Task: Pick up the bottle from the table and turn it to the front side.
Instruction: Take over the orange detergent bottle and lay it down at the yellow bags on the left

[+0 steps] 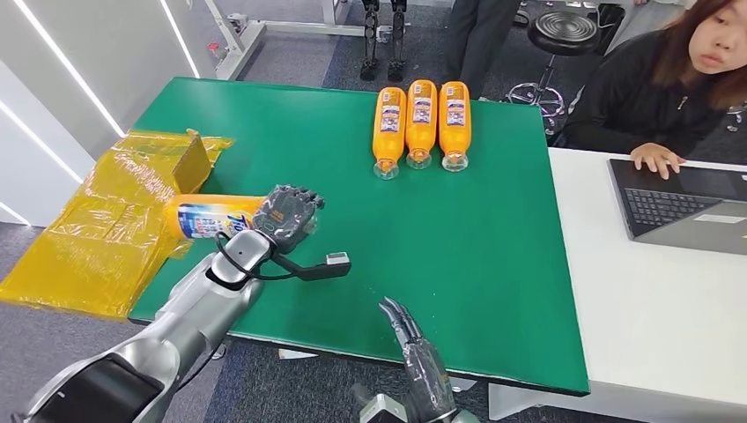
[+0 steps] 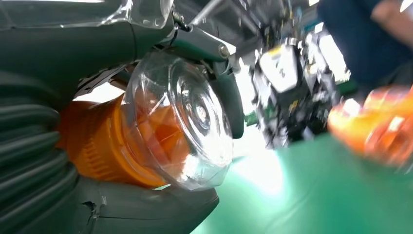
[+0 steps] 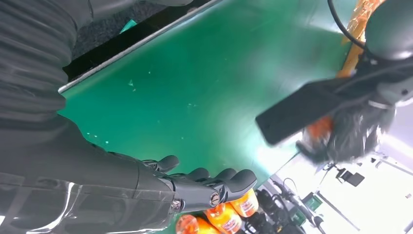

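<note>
Green bench (image 1: 493, 264) under us, three orange bottles (image 1: 421, 123) lined up at its far side, a person at a laptop beside it. Our left hand (image 1: 289, 216) grips the orange bottle (image 1: 211, 216) near the bench's left edge, long axis lying sideways, clear cap (image 2: 187, 117) toward centre. Our right hand (image 1: 414, 348) hovers with fingers straight and together at the near edge, holding nothing, well apart.

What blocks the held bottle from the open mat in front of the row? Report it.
Nothing visible. The left hand grips the bottle at the green mat's left edge. The three lying bottles are at the far side, and the right hand hangs open near the front edge.
</note>
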`<control>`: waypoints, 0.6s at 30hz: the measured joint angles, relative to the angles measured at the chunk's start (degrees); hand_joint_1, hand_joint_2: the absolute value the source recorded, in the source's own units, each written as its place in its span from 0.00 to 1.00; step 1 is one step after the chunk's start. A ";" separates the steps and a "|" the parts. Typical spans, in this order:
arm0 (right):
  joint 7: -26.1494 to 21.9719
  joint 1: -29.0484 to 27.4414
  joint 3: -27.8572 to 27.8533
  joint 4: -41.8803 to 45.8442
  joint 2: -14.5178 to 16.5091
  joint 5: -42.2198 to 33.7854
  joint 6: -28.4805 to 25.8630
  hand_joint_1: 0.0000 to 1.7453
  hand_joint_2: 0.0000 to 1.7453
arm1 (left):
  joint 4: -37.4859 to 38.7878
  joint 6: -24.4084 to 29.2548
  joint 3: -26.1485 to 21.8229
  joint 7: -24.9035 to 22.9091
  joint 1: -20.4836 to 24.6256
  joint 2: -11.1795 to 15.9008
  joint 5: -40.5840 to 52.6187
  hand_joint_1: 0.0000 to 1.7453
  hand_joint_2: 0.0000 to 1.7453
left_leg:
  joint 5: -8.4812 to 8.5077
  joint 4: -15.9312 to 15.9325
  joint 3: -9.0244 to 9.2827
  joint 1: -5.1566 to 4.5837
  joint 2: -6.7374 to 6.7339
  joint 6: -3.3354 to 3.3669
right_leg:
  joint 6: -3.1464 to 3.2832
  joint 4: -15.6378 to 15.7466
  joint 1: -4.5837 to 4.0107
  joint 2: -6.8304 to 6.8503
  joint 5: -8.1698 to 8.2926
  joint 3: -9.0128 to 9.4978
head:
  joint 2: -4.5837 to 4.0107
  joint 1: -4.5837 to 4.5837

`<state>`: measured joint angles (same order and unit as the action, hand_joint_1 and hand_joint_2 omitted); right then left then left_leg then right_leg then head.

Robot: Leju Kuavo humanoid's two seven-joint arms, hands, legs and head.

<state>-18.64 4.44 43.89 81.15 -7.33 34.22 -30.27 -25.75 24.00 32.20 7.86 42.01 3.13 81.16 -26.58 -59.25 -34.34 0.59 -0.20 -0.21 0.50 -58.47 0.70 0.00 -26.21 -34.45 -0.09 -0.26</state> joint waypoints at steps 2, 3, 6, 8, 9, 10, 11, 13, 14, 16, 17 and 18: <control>0.08 -0.38 -0.22 0.10 -0.01 -0.18 -0.09 0.00 1.00 | 2.48 -2.27 0.00 -2.01 0.93 0.30 -0.19 1.00 1.00 | 0.01 0.00 0.00 0.00 0.02 -0.01 | 0.00 0.00 0.00 0.02 0.00 0.00 | 0.00 0.01; 0.16 -0.66 -0.39 0.23 -0.05 -0.23 -0.13 0.00 1.00 | 3.53 -3.39 0.00 -3.05 1.28 0.47 -0.24 1.00 1.00 | 0.01 0.00 0.00 0.00 0.01 -0.02 | 0.00 0.00 0.00 0.01 0.00 0.00 | 0.00 0.01; 0.69 -1.72 -1.07 1.00 -0.45 -0.53 -0.08 0.00 1.00 | 6.03 -6.78 0.00 -5.49 1.94 1.08 0.08 1.00 1.00 | 0.01 0.00 -0.01 0.00 0.00 -0.02 | 0.00 0.00 0.00 -0.01 0.00 -0.02 | 0.00 0.01; 1.31 -2.43 -1.63 1.75 -0.81 -0.89 -0.02 0.00 1.00 | 7.38 -9.49 0.00 -6.80 2.35 1.49 0.74 1.00 1.00 | 0.01 0.00 -0.01 0.00 -0.01 -0.02 | 0.00 0.00 0.00 -0.02 0.00 -0.03 | 0.00 0.01; 1.79 -2.75 -1.92 2.20 -0.95 -0.91 -0.01 0.00 1.00 | 7.92 -10.75 0.00 -7.31 2.53 1.70 1.05 1.00 1.00 | 0.01 0.00 -0.01 0.00 -0.02 -0.02 | 0.00 0.00 0.00 -0.03 0.00 -0.04 | 0.00 0.01; 2.42 -3.04 -2.21 2.73 -1.09 -0.84 -0.02 0.00 1.00 | 8.35 -11.79 0.00 -7.71 2.66 1.94 1.30 1.00 1.00 | 0.00 0.00 -0.02 0.00 -0.03 -0.02 | 0.00 0.00 0.00 -0.05 0.00 -0.05 | 0.00 0.01; 3.21 -3.35 -2.52 3.40 -1.26 -0.61 -0.06 0.00 1.00 | 8.73 -12.76 0.00 -8.01 2.80 2.17 1.53 1.00 1.00 | 0.00 0.00 -0.02 0.00 -0.04 -0.02 | 0.00 0.00 0.00 -0.06 0.00 -0.07 | 0.00 0.01; 4.52 -3.98 -3.04 4.87 -1.74 -0.17 -0.14 0.00 1.00 | 9.34 -13.97 0.00 -8.28 3.09 2.55 1.79 1.00 1.00 | 0.00 0.00 -0.02 0.00 -0.03 -0.02 | 0.00 0.01 0.00 -0.07 0.00 -0.07 | 0.00 0.00; 5.00 -4.30 -3.28 5.60 -2.02 -0.03 -0.17 0.00 1.00 | 9.61 -14.41 0.00 -8.34 3.24 2.73 1.89 0.76 1.00 | 0.00 0.00 -0.03 0.00 -0.03 -0.02 | 0.00 0.01 0.00 -0.06 0.00 -0.07 | 0.00 0.01; 5.81 -4.89 -3.68 6.80 -2.53 0.09 -0.17 0.00 1.00 | 10.06 -15.27 0.00 -8.32 3.52 3.06 2.10 0.27 1.00 | 0.00 0.00 -0.03 0.00 -0.03 -0.02 | 0.00 0.01 0.00 -0.06 0.00 -0.07 | 0.00 0.01; 6.26 -5.19 -3.87 7.34 -2.74 0.18 -0.16 0.00 1.00 | 10.27 -15.79 0.00 -8.29 3.66 3.19 2.21 0.03 1.00 | 0.00 0.00 -0.03 0.00 -0.03 -0.02 | 0.00 0.01 0.00 -0.06 0.00 -0.07 | 0.00 0.00; 6.76 -5.45 -4.02 7.87 -2.95 0.33 -0.12 0.00 1.00 | 10.45 -16.25 0.00 -8.26 3.77 3.28 2.31 0.01 1.00 | 0.00 0.00 -0.03 0.00 -0.03 -0.02 | 0.00 0.01 0.00 -0.06 0.00 -0.07 | 0.00 0.00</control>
<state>-11.88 -1.01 39.87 89.02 -10.28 34.56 -30.39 -15.30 7.75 32.20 -0.40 45.78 6.42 83.47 -26.58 -59.25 -34.36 0.58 -0.23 -0.24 0.50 -58.46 0.70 -0.06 -26.22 -34.52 -0.09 -0.26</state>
